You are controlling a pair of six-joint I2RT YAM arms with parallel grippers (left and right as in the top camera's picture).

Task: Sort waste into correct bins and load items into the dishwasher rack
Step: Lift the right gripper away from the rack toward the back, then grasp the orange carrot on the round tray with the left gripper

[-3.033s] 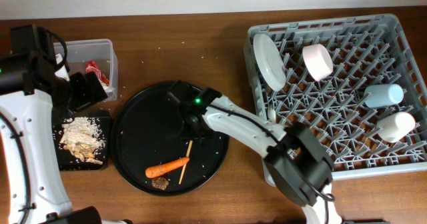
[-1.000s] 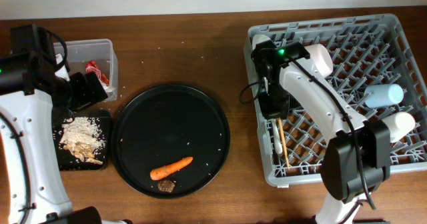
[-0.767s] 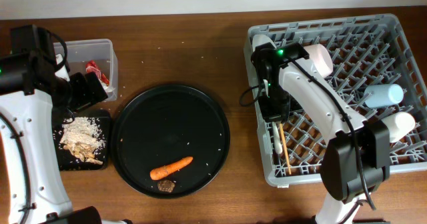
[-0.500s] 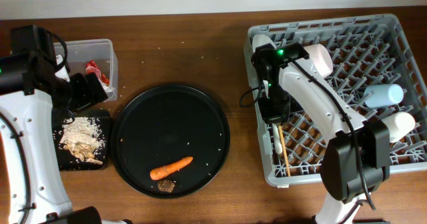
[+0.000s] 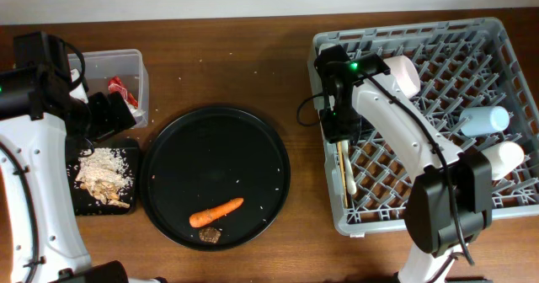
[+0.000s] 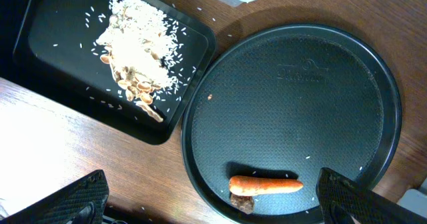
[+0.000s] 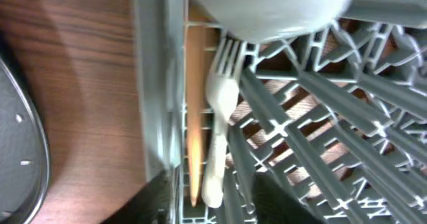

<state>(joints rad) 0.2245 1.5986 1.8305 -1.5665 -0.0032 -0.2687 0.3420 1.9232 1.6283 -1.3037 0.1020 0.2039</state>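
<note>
Since the carrot [image 5: 213, 210] was the largest waste not yet in a bin, it was the piece to weigh up. It looked light, stiff and smooth-skinned, tapering to a thin tip, so it would likely roll or squirt out of a pinch taken near that tip. The safer hold seemed to be across its thicker half, fingers square to its length, closing firmly since it should not crush.

It lay on its side near the front edge of the round black tray [image 5: 210, 157]. The small brown bit [image 5: 205, 232] sat just beside its thick end, close enough to be caught in a careless grasp.

To the left, just beside the round tray, the shallow black tray [image 6: 47, 57] held the pale food scraps [image 5: 103, 173]. Beyond it stood the clear tub [image 5: 126, 64] with the red wrapper [image 5: 120, 92] inside. The left tool [image 6: 213, 201] hung above this area, fingers spread wide and empty.

Across the bench [image 5: 253, 64], the fork [image 7: 217, 137] lay flat beside a wooden stick [image 7: 195, 117] along the left wall of the rack [image 5: 421, 220]. The right tool [image 5: 340, 130] hovered over them, its fingers parted either side of the fork's handle and apparently gripping nothing.
</note>
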